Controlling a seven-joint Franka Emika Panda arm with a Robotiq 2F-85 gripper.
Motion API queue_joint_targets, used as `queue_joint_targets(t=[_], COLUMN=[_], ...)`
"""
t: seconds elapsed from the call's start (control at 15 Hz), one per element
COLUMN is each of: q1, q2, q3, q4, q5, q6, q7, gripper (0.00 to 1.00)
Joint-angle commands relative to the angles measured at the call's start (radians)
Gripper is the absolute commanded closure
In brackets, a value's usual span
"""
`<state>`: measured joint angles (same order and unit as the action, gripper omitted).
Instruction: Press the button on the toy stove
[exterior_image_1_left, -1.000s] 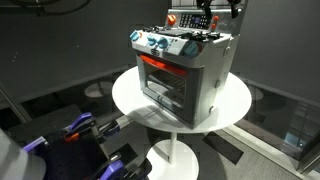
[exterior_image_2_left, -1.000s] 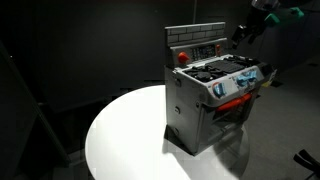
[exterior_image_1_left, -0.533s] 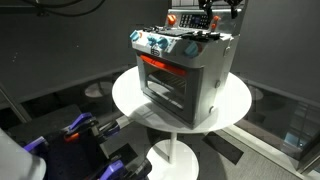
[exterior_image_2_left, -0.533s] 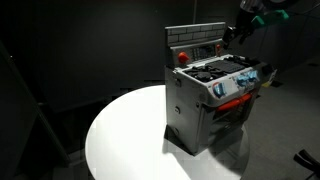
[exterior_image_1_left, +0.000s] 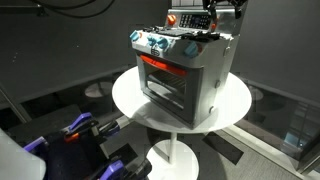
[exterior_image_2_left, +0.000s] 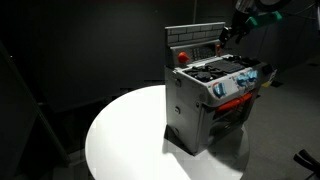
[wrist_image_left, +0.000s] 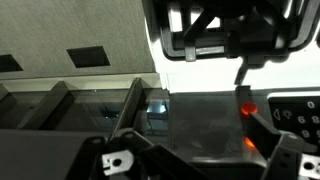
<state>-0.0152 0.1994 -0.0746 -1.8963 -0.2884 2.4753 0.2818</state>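
The toy stove (exterior_image_1_left: 185, 65) is a silver-grey box with a dark glass door, a red-orange strip and blue-white knobs. It stands on a round white table (exterior_image_1_left: 235, 105) and shows in both exterior views (exterior_image_2_left: 205, 100). Its upright back panel carries a red button (exterior_image_2_left: 181, 57) at one end. My gripper (exterior_image_2_left: 228, 36) hovers at the other end of the back panel, just above the cooktop (exterior_image_1_left: 214, 14). In the wrist view the fingers (wrist_image_left: 205, 152) are spread apart and empty over a dark surface with a red glowing spot (wrist_image_left: 246, 110).
The white table (exterior_image_2_left: 125, 135) has a bare top around the stove and stands on a pedestal. Dark curtains surround the scene. Blue and black equipment (exterior_image_1_left: 80, 130) sits low beside the table.
My gripper has moved down and in toward the stove's back panel from further out. The stove has not moved.
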Motion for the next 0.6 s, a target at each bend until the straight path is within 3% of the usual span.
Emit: queue_joint_targets(t=[0.0, 0.53], q1=[0.021, 0.033], q2=[0.034, 0.058], q3=[-0.022, -0.035], q4=[0.059, 0.088], q5=[-0.033, -0.036], q6=[-0.034, -0.046], q7=[0.039, 0.044], gripper=[0.00, 0.00])
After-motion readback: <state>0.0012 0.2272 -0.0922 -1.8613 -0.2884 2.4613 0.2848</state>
